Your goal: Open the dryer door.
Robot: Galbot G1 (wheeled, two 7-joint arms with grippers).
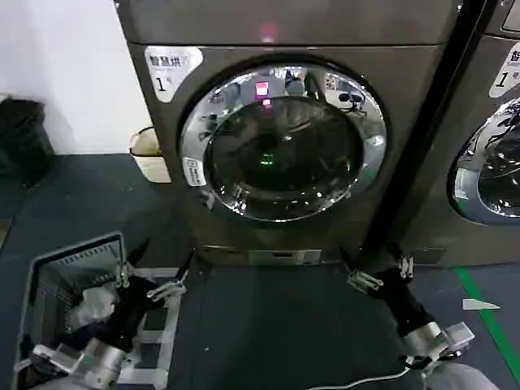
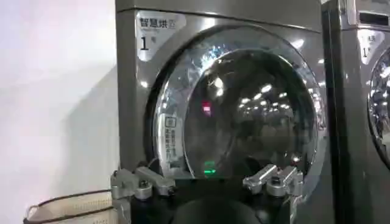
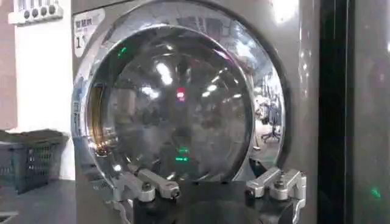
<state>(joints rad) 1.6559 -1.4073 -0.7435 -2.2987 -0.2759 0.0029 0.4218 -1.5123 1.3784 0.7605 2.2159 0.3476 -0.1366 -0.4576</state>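
The dryer (image 1: 406, 122) is a dark bronze-grey machine with a white "1" sticker (image 1: 166, 73) and a pink light (image 1: 266, 32). Its dryer door (image 1: 280, 142), a chrome-rimmed round porthole with dark glass, sits shut and flush with the front. My left gripper (image 1: 158, 264) hangs open low in front of the machine's lower left corner, short of it. Below the lower right corner my right gripper (image 1: 372, 258) is open too, touching nothing. The left wrist view has the left gripper (image 2: 207, 182) facing the door (image 2: 244, 109). The right wrist view has the right gripper (image 3: 210, 182) before the door (image 3: 177, 97).
A second like machine (image 1: 487, 146) stands close on the right. A grey laundry basket (image 1: 65, 268) sits on the floor under my left arm. A beige bin (image 1: 150, 154) stands by the dryer's left side against the white wall. A green line (image 1: 487, 317) marks the floor at right.
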